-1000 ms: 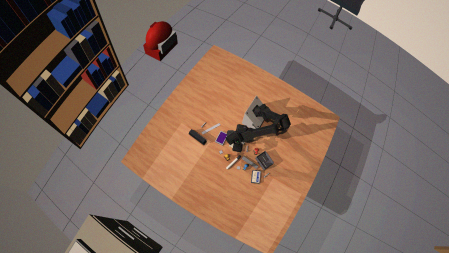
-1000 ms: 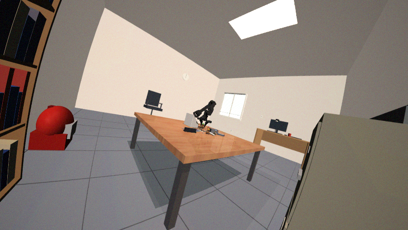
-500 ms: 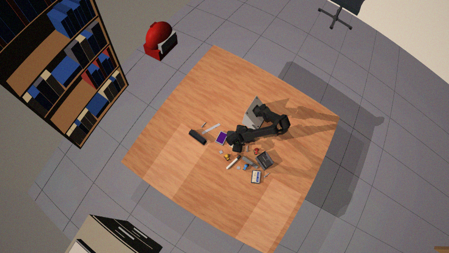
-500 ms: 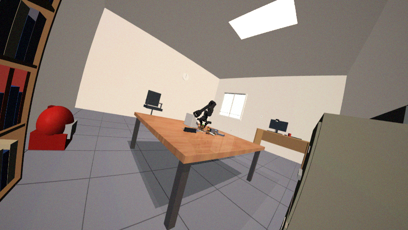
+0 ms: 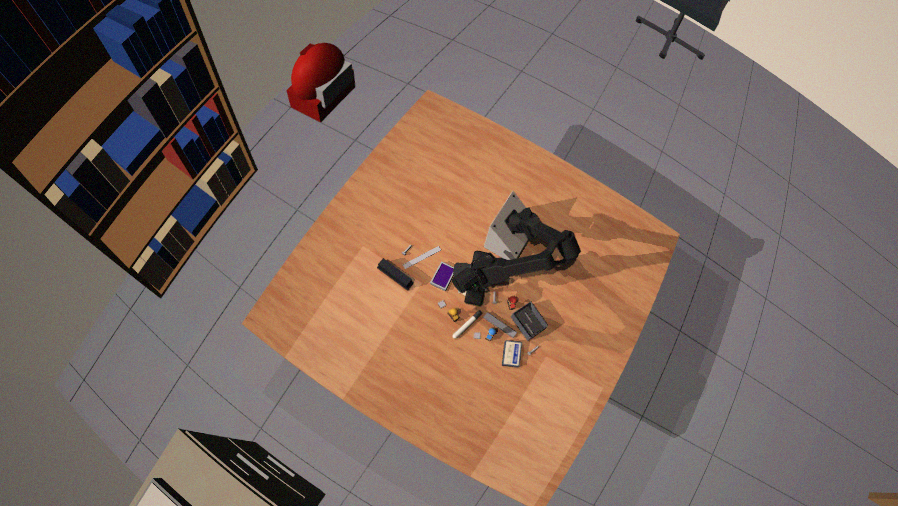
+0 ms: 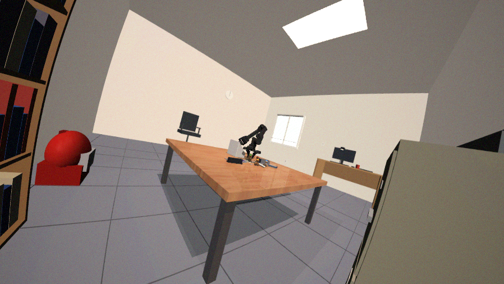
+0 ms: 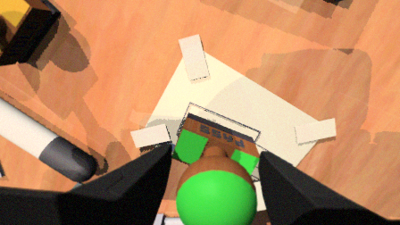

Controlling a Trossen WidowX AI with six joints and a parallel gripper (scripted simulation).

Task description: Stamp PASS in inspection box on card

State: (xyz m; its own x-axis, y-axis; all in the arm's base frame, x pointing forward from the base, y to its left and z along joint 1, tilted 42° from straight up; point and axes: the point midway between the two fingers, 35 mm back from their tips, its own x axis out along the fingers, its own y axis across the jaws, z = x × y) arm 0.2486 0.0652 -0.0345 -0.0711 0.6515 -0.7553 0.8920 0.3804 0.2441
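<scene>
The PASS stamp has a green ball knob, a brown body and green patches on its base. My gripper is shut on it. The cream card lies below, held by pale strips at its corners. The stamp's base covers most of the inspection box; the box's top line and upper left side show beyond the PASS-lettered edge. The underside and any print are hidden, and I cannot tell whether the base touches the card. The purple ink pad lies beside the arm's end in the top view.
A white marker and a yellow stamp lie near the card. A red stamp, a blue stamp, a dark tray and a steel bar stand nearby. A black block lies beyond the pad.
</scene>
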